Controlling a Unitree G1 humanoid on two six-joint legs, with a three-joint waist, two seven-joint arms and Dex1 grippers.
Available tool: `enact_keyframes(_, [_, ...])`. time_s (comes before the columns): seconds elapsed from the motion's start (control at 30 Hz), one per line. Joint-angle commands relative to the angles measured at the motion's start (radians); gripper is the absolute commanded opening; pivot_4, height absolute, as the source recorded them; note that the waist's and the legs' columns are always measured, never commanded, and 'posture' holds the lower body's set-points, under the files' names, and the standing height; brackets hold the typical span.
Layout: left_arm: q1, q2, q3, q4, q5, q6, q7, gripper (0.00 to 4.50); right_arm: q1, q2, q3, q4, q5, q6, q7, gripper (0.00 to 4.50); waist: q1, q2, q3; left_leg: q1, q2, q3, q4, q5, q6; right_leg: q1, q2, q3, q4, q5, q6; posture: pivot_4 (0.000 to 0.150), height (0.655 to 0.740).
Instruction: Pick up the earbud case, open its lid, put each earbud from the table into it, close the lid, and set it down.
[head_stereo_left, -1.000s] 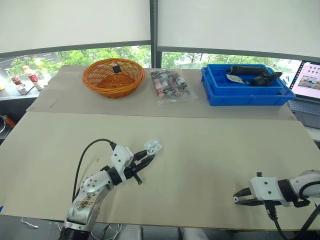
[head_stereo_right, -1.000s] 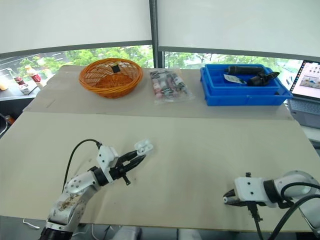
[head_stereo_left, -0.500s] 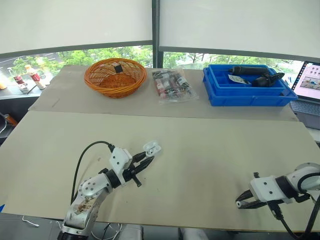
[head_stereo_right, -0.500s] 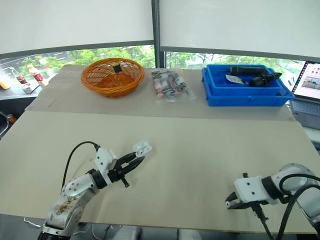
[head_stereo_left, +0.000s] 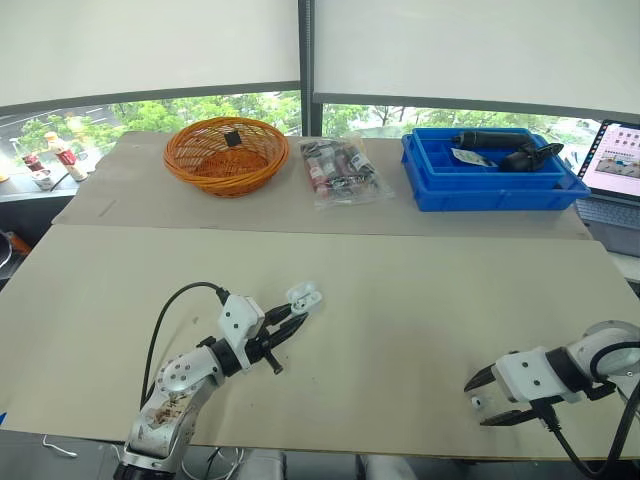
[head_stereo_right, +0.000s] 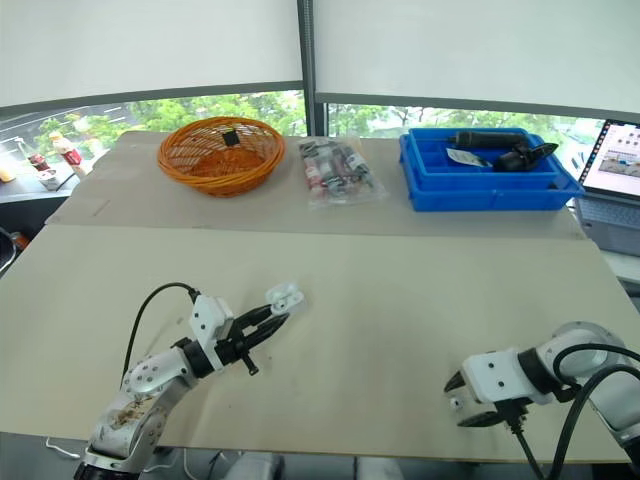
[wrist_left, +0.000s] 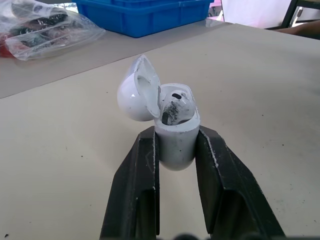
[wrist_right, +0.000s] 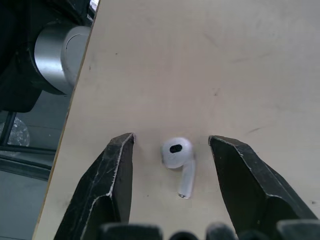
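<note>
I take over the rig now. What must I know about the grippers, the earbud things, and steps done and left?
Left gripper: shut on the earbud case, lid open; one earbud seems to be inside.
Right gripper: open, straddling the second earbud, which lies near the front edge of the table, not gripped.
Left to do: grip it, insert it, close the lid, set the case down.

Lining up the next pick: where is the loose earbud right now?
The earbud lies on the table near its front edge on the robot's right, inside the open right pincer, which is not touching it.
</note>
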Motion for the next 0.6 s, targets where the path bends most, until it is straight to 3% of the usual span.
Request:
enact_keyframes(0.03, [0.003,0.005,0.002,-0.046,-0.018,0.005,-0.006,0.51,0.061,-0.065,-0.130,-0.175,-0.013,0.148,-0.054,2.73,0.002,0.000,0.000,0.000,0.000,0.000,0.000,0.000,0.000,0.000,0.000,0.000,0.000,0.000,0.000,0.150,0.7136])
enact_keyframes(0.27, [0.006,0.000,-0.012,-0.046,-0.016,0.013,-0.010,0.51,0.162,-0.120,-0.165,-0.410,-0.176,0.386,-0.156,2.73,0.002,0.000,0.000,0.000,0.000,0.000,0.000,0.000,0.000,0.000,0.000,0.000,0.000,0.000,0.000,0.150,0.7136])
enact_keyframes(0.6, [0.007,0.002,-0.016,-0.050,-0.020,0.018,-0.009,0.51,0.072,-0.095,0.021,-0.382,-0.278,0.405,-0.213,2.73,-0.001,0.000,0.000,0.000,0.000,0.000,0.000,0.000,0.000,0.000,0.000,0.000,0.000,0.000,0.000,0.150,0.7136])
